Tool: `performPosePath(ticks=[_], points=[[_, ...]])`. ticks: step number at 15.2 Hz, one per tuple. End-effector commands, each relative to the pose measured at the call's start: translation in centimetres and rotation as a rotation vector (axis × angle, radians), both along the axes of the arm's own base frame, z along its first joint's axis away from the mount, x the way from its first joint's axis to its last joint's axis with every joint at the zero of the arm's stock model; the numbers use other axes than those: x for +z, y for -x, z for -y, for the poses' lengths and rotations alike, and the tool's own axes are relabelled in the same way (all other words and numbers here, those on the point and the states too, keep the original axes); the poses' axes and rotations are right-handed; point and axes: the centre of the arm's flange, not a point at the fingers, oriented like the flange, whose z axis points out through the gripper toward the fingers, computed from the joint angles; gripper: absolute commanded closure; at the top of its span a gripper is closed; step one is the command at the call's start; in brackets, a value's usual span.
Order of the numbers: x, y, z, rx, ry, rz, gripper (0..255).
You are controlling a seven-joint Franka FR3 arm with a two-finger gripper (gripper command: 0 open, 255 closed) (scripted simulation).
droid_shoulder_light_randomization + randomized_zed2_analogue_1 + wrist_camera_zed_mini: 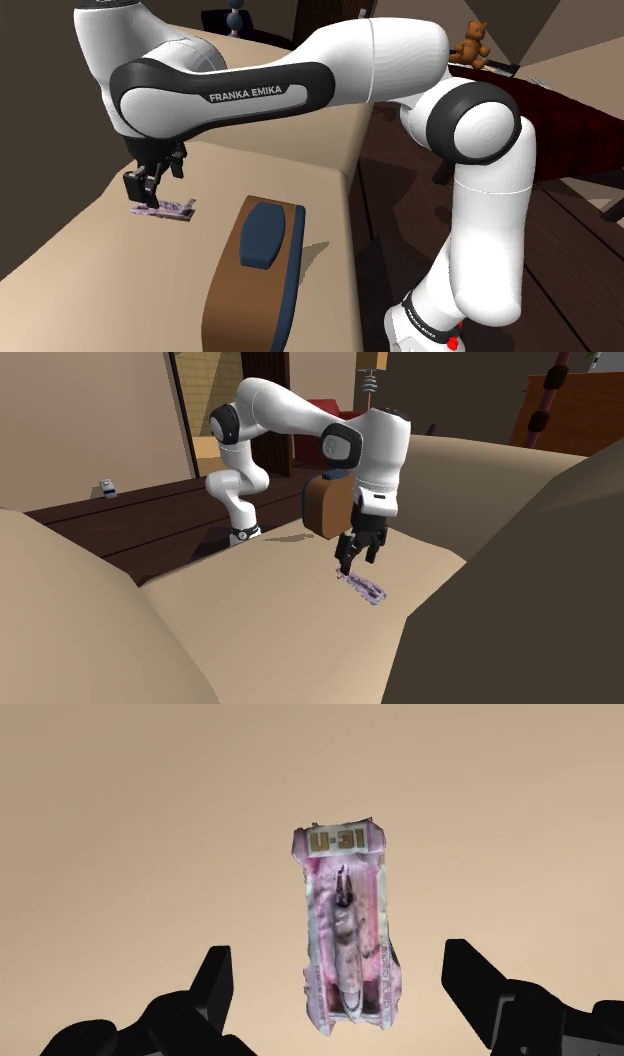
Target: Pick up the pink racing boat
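The claw [338, 960] is open, its two black fingers [213, 976] spread wide and pointing down at the pink racing boat [345, 939]. The boat lies flat on a tan surface [130, 834], between the fingers but touching neither, with a gap on each side. One end of the boat bears "U-31" in gold letters. In the shoulder view the claw [148, 195] hangs just over the boat [165, 209], and a brown thing with a blue pad [262, 238] lies nearby.
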Motion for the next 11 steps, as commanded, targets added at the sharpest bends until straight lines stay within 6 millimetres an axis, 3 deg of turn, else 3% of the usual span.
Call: performPosePath(ticks=[1, 7, 10, 11], points=[[-1.1, -0.2, -1.1, 0.011, 0.001, -0.006, 0], [-4.2, -0.2, -1.1, 0.011, 0.001, -0.006, 0], [-4.5, -0.2, -1.1, 0.011, 0.001, -0.006, 0], [-4.6, -0.2, -1.1, 0.011, 0.001, -0.006, 255]])
